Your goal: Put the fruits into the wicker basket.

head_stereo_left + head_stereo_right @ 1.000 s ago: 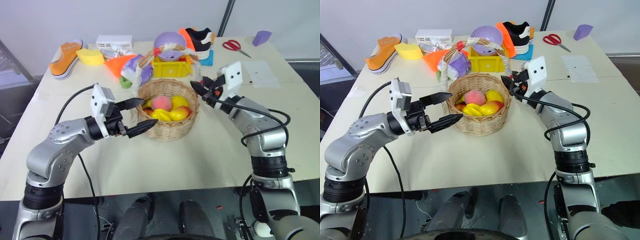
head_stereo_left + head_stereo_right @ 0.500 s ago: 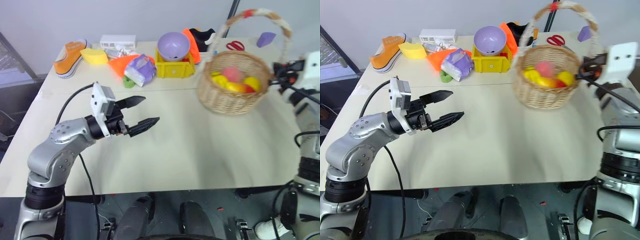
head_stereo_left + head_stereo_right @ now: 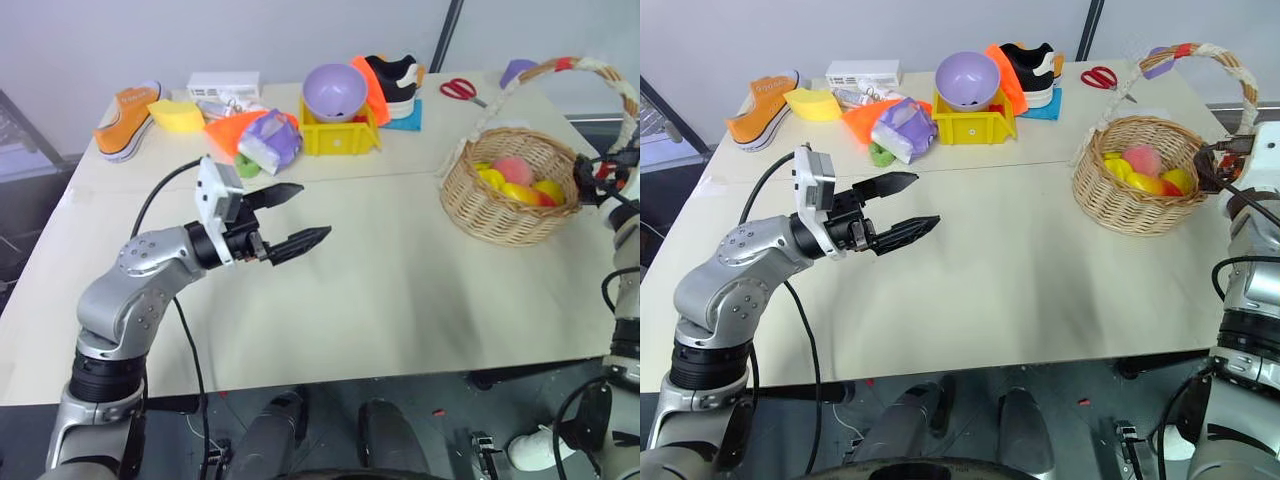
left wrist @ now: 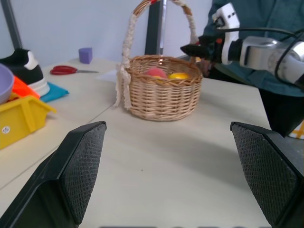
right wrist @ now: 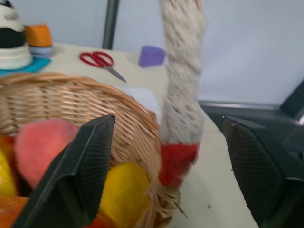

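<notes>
The wicker basket (image 3: 505,205) stands upright near the table's right edge, its white-and-red handle (image 3: 600,72) arching above it. Inside lie the fruits: a pink peach (image 3: 515,170) and a yellow-to-red mango (image 3: 522,193), among other yellow fruit. My right gripper (image 3: 590,180) sits at the basket's right rim, open. In the right wrist view its fingers stand wide apart on either side of the handle's red-wrapped base (image 5: 175,161), touching nothing. My left gripper (image 3: 292,215) hovers open and empty over the middle-left of the table, far from the basket.
Along the table's back edge are a yellow bin (image 3: 340,138) with a purple bowl (image 3: 335,92), a purple packet (image 3: 268,140), an orange shoe (image 3: 125,118), a black shoe (image 3: 395,80) and red scissors (image 3: 462,90). A person in teal (image 4: 266,19) stands behind my right arm.
My right gripper carried the basket from the table's middle to its right side, then opened off the handle. The left arm moved slightly. The camera shifted.
</notes>
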Controlling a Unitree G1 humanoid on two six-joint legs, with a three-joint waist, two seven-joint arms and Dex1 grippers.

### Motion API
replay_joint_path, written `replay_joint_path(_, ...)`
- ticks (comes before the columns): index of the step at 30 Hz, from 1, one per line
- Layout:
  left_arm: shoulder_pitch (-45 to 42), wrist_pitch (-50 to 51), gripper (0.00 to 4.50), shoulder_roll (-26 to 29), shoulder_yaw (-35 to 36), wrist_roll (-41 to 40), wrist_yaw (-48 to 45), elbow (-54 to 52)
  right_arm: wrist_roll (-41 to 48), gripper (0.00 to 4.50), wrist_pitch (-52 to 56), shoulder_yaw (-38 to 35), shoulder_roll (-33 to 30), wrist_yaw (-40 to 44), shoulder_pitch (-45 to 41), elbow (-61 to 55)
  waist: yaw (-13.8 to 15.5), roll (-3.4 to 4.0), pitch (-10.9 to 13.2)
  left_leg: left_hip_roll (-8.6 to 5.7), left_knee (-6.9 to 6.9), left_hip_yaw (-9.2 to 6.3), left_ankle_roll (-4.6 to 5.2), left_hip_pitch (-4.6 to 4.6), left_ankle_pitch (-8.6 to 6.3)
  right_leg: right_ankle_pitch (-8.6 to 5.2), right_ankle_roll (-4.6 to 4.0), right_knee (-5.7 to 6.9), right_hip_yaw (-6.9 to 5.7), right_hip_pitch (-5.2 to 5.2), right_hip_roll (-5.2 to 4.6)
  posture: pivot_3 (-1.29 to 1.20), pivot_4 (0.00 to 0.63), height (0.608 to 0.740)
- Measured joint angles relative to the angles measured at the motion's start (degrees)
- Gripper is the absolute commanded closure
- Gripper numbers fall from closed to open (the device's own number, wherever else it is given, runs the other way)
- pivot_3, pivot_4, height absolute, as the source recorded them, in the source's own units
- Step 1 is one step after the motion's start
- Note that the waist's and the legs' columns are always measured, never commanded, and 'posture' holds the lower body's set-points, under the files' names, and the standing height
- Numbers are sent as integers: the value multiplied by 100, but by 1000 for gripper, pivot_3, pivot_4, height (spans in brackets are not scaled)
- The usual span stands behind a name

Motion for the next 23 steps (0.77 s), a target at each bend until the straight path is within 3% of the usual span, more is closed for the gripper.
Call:
replay_joint_path(5, 329, -36, 0, 274, 160, 105, -16, 63, 319, 1065, 244, -521, -7, 297, 1058, -1143, 29, 1, -1, 0, 0, -1, 1, 0, -2, -2, -3, -1, 0, 2, -1, 0, 150, 740)
replay_joint_path(11, 1013, -546, 0, 445, 546, 635, 79, 776, 1011, 1065, 295, -758, -57, 1514, 2191, -2136, -43, 14, -8, 9, 1, 6, -7, 8, -9, -10, -21, -1, 6, 3, -3, 0, 150, 740)
replay_joint_path(14, 1289, -832, 0, 436, 778, 896, 214, 1313, 1359, 1065, 324, -414, -54, 2160, 2494, -2616, -38, 13, -8, 14, 2, 6, -10, 7, -11, -11, -26, -1, 6, 1, -1, 0, 150, 740)
replay_joint_path(17, 1748, -1176, 0, 422, 977, 1151, 299, 1629, 1637, 1065, 478, 395, 38, 2670, 2569, -3086, -41, 12, -8, 14, 2, 5, -9, 8, -14, -11, -28, -13, 10, -6, -4, 0, 150, 740)
replay_joint_path(20, 2146, -1404, 0, 352, 1085, 1324, 414, 1739, 1626, 1065, 521, 1138, 356, 2764, 2363, -2966, 1, 12, -8, 12, 2, 6, -9, 4, -15, -11, -28, -21, 8, -11, -9, 0, 150, 740)
replay_joint_path(23, 2368, -1496, 0, 346, 1226, 1366, 482, 1726, 1557, 1065, 488, 1375, 455, 2791, 2117, -2713, 77, 10, -7, 11, 2, 6, -8, 2, -16, -10, -28, -25, 6, -11, -8, 0, 150, 740)
